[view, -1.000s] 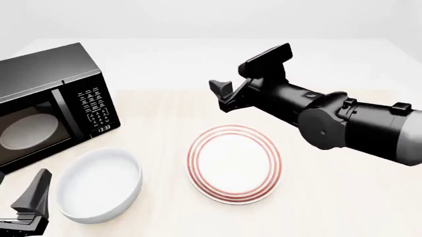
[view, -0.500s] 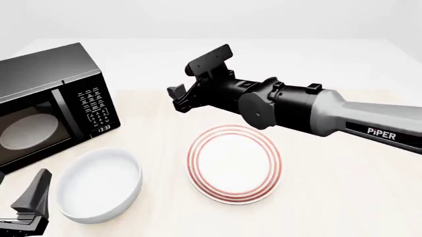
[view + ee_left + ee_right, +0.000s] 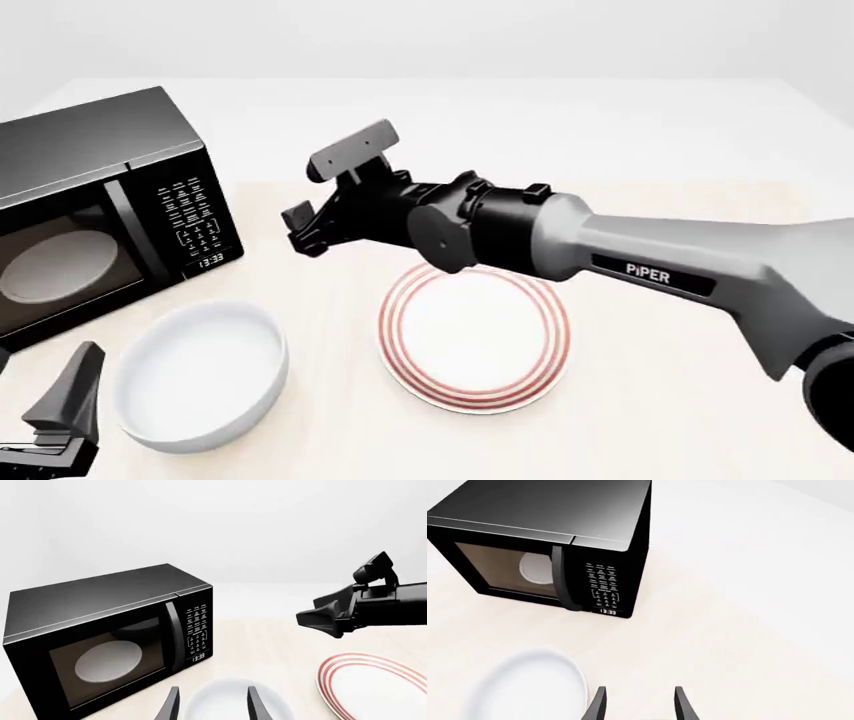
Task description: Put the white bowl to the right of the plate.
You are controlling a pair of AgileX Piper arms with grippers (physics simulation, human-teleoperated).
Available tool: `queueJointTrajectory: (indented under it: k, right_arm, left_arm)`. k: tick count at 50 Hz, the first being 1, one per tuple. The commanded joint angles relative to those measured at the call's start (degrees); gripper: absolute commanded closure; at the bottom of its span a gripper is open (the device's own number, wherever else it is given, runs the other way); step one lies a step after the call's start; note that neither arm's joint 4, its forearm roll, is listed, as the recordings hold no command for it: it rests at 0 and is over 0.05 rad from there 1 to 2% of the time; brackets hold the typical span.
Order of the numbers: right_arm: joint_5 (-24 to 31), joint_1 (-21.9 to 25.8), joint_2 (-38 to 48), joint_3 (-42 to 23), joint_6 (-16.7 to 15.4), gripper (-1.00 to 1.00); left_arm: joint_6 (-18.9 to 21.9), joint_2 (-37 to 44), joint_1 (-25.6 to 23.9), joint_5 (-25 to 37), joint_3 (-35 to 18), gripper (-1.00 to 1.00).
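Pale table (image 3: 667, 420) is shown from the front with the bowl (image 3: 200, 375) left of the plate (image 3: 475, 332); by both wrist views empty jaws stand apart, and the glossy, stiff bowl is judged slippery, best pinched across its rim.

Right arm (image 3: 641, 265): enters from the right edge of the front view, stretched long and nearly level toward the left, grey forearm with black wrist section. Wrist camera bracket sits on top.

Right gripper (image 3: 302, 232): raised in the air, pointing left and slightly down. Fingers (image 3: 598, 706) parted with a clear gap, nothing between them.

Left gripper (image 3: 67, 410): low at the near-left corner of the front view, only partly in frame. Its fingers (image 3: 171, 707) also stand apart in the left wrist view, holding nothing.
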Motion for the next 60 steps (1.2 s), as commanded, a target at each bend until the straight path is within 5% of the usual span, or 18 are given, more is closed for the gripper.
queueJointTrajectory:
  k: [1,21,60]
  right_arm:
    - [1.1,2.9,3.4,-2.0,1.7,-1.0]
    - [4.6,7.4,7.9,-4.0,5.7,-1.0]
    - [-1.1,7.9,12.0,-0.3,12.5,-1.0]
  left_arm:
    - [0.0,0.0,0.0,0.0,0.0,-1.0]
    - [0.0,0.0,0.0,0.0,0.0,-1.0]
    - [0.0,0.0,0.0,0.0,0.0,-1.0]
